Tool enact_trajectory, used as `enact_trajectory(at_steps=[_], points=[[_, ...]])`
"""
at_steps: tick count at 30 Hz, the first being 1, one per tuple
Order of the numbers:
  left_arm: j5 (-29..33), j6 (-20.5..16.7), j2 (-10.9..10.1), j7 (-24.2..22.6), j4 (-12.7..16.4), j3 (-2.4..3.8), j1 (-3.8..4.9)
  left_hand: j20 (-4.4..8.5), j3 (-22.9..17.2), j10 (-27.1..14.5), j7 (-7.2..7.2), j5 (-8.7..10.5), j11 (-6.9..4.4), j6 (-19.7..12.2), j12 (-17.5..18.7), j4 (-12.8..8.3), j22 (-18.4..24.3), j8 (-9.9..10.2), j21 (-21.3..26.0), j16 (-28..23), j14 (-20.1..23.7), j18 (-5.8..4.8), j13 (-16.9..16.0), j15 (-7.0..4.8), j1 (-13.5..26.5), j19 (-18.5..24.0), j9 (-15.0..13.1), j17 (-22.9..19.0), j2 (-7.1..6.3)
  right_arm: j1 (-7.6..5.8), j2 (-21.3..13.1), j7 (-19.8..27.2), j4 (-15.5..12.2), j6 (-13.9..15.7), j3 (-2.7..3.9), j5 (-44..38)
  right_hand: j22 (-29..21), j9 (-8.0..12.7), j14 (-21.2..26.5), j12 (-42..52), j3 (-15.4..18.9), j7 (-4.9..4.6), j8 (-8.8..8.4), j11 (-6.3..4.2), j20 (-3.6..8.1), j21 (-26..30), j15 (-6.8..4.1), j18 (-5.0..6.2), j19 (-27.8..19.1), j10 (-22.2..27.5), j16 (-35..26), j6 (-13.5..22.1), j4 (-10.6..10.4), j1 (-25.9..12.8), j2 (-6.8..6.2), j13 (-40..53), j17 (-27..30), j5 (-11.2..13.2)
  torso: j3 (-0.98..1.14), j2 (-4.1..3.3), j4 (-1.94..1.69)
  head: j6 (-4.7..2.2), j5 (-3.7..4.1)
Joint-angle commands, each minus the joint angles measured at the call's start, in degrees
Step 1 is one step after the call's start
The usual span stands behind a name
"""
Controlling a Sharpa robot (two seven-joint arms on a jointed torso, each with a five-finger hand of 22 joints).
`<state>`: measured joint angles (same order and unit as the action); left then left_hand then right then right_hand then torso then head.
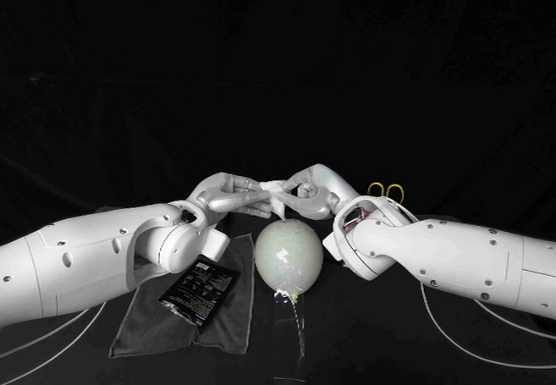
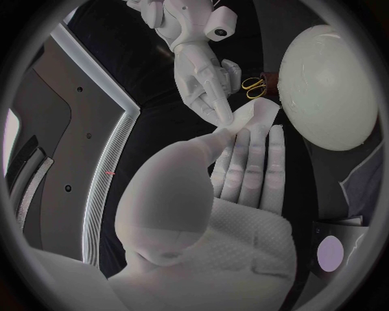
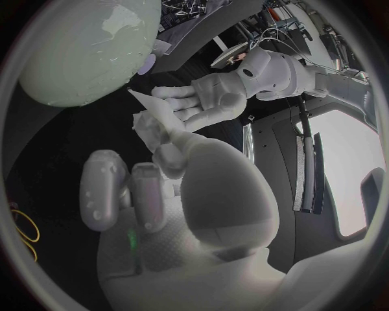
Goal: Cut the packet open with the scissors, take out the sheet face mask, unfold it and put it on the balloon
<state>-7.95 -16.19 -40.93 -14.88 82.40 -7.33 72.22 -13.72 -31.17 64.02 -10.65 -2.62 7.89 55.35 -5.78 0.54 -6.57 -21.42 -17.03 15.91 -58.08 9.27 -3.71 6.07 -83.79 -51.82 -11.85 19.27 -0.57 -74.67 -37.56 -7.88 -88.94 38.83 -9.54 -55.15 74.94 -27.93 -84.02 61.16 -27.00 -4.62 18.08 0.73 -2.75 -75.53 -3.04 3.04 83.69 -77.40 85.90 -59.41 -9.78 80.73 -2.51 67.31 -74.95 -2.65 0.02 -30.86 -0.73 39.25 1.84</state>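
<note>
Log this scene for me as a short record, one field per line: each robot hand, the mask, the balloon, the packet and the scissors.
left robot hand: pinches one side of the mask
right robot hand: pinches the other side
mask: white, bunched between the two hands, above the balloon, not yet on it
balloon: pale, lying between the arms, neck toward the robot
packet: black, on the grey cloth, beside the balloon on the robot's left
scissors: yellow handles, beyond the right arm
</note>
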Motion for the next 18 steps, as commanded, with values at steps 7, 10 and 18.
enact_trajectory(at_steps=[7,10,18], points=[[1.0,0.3,-0.1,-0.5,0.0,0.07,0.06,0.44,-0.4,0.3,0.31,-0.16,0.07,-0.2,0.3,0.0,-0.1,-0.4,-0.4,-0.1,-0.3,0.96,0.1,-0.03,0.2,0.3,-0.5,-0.1,0.86,-0.03,-0.4,0.4,-0.2,-0.7,0.05,-0.3,11.1,-0.9,-4.5,-0.1,-0.9,0.14,0.18,-0.69,-0.03,0.1,-0.44,-0.07,0.3,-1.2,0.1,-0.3,0.6,0.0,0.49,0.0,-10.1,-0.1,-0.02,-0.02,-0.01,0.0,-0.03],[1.0,0.2,-0.1,-0.2,0.0,0.07,0.06,0.47,-0.4,0.5,0.35,-0.14,0.03,-0.2,0.3,-0.1,-0.2,-0.5,-0.5,-0.1,-0.4,0.96,0.0,-0.07,0.2,0.3,-0.6,-0.1,1.01,-0.03,-0.5,0.5,-0.3,-0.6,0.05,-0.3,11.1,-0.9,-4.5,-0.1,-0.9,0.14,0.18,-0.69,-0.03,0.1,-0.44,-0.07,0.3,-1.2,0.1,-0.3,0.6,0.0,0.49,0.0,-10.1,-0.1,-0.01,-0.02,-0.01,0.0,-0.03],[0.7,0.3,-0.1,0.5,-0.1,0.06,0.05,0.49,-0.2,0.7,0.33,-0.13,0.0,-0.3,0.4,-0.2,-0.3,-0.8,-0.7,0.0,-0.5,0.94,0.0,-0.1,0.5,0.3,-0.8,0.0,1.15,-0.03,-0.8,0.7,-0.5,-0.2,0.05,-0.3,11.2,-0.9,-4.6,0.0,-1.0,0.14,0.23,-0.69,-0.03,-0.1,-0.44,-0.11,0.4,-1.3,0.1,-0.3,0.6,-0.1,0.47,0.1,-10.2,-0.1,-0.01,-0.01,-0.01,0.06,-0.03]])
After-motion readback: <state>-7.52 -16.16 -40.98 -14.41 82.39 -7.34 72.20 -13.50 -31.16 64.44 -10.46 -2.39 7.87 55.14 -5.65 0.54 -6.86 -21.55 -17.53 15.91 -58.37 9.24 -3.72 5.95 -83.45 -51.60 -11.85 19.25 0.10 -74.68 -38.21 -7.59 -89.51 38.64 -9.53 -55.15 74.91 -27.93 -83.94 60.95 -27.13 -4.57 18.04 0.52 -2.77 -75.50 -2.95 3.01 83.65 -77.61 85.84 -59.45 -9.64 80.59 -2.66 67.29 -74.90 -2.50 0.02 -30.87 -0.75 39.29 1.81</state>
